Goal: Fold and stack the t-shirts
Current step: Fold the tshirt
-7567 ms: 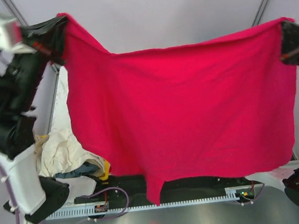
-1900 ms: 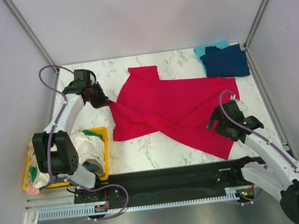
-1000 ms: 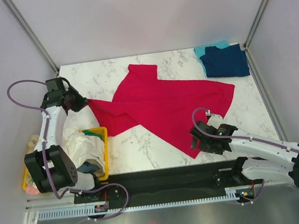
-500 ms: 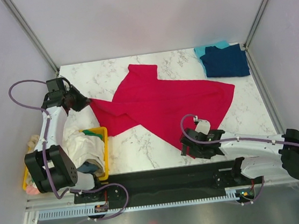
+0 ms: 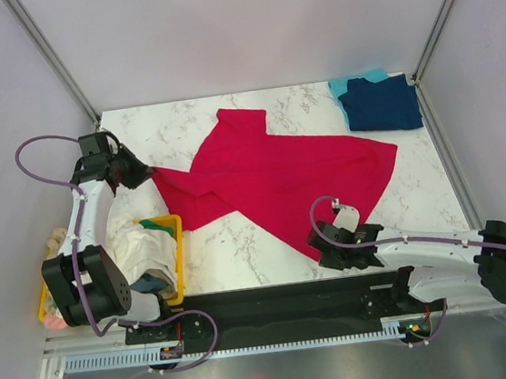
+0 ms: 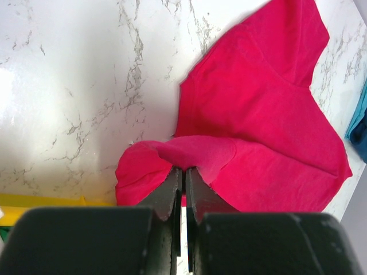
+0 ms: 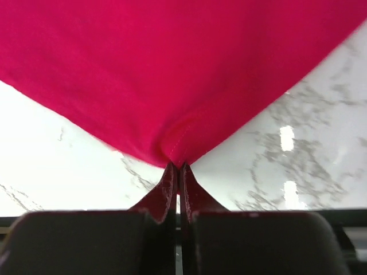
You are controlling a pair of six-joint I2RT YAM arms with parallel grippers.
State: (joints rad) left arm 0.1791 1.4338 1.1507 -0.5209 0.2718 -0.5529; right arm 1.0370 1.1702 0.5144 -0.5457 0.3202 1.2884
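Top external view shows you the crimson t-shirt (image 5: 279,173) lying crooked on the counter (image 5: 223,248), stretched from the far left to the near right, with loose folds in its left part. The shirt itself has not shifted in the last half second.

The change is at its near corner. The right tool (image 5: 322,236), which stood wide apart just beside that corner a moment ago, has now come together on it. In the right wrist view you see the two fingers pressed close, with the red hem pinched between them and a small pucker of cloth at the tips. The left tool (image 5: 142,175) keeps its clamp on the left corner of the same shirt, and the left wrist view shows a lip of red cloth caught between its fingers.

In my judgement this means both ends are now in hand, so you can lift or pull the shirt flat. The fold itself is not begun.

Your right arm lies low and long across the near edge of the counter and reaches to the left, its wrist close to the surface. Your left arm reaches forward along the left side, past the yellow bin (image 5: 179,244), which holds more clothes. A folded navy t-shirt (image 5: 388,105) rests on a teal t-shirt (image 5: 351,82) at the far right corner, near the red one but not touching it.
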